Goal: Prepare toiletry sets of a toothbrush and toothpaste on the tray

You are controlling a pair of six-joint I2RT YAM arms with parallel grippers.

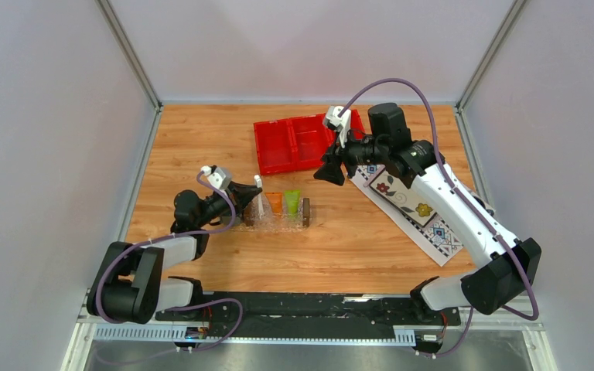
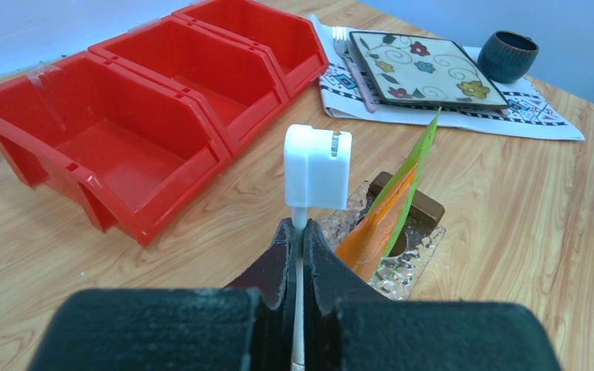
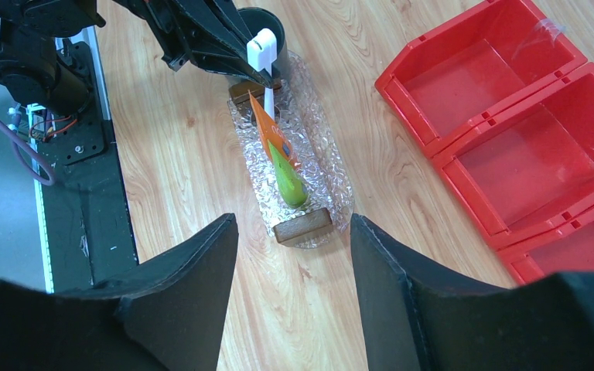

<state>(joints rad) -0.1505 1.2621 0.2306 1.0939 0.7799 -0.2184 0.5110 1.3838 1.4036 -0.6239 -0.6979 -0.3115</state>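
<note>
Wooden tabletop, grey walls around. At left, the left gripper (image 2: pixel 298 232) was clamped on the toothbrush (image 2: pixel 317 166), head up, probably so its handle could go down beside the tubes. It stood at the tray's (image 3: pixel 325 178) left end. The orange tube (image 1: pixel 275 202) and green tube (image 1: pixel 292 201) lay inside, leaving narrow strips free. Behind, the bin (image 1: pixel 294 143) sat apart. At right, the right gripper (image 1: pixel 329 174) hung open and empty, well clear.
</note>
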